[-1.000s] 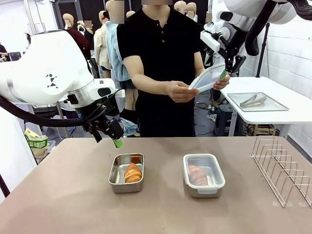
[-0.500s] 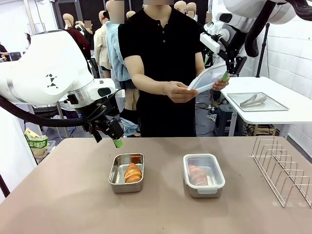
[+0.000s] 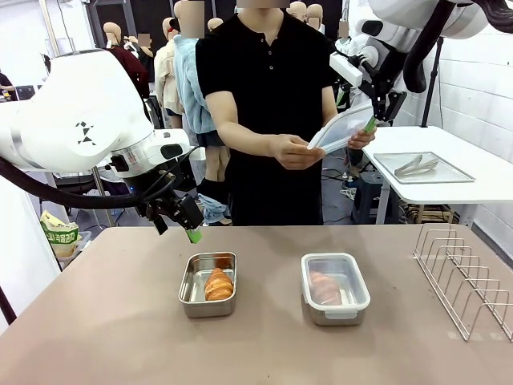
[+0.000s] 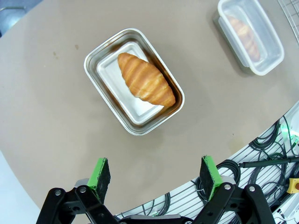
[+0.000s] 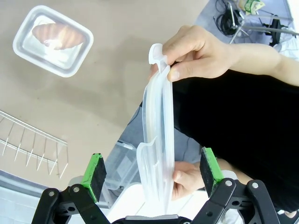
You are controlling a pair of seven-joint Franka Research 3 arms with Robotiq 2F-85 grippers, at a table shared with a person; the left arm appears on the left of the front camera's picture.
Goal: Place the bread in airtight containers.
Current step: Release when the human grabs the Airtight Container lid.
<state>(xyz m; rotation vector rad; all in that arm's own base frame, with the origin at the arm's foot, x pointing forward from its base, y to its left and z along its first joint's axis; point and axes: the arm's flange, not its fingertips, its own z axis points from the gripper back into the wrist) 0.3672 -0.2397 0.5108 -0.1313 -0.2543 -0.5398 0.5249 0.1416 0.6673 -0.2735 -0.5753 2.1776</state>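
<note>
Overhead, the right tool (image 5: 152, 175) gapes around the person's clear lid (image 5: 156, 140); the left tool (image 4: 154, 172) hangs spread.

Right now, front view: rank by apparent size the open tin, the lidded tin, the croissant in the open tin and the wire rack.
1. Wire rack, largest.
2. Lidded tin and open tin: look about alike; the lid's rim makes the lidded one seem slightly bigger, so unranked.
3. Croissant, smallest.
</note>
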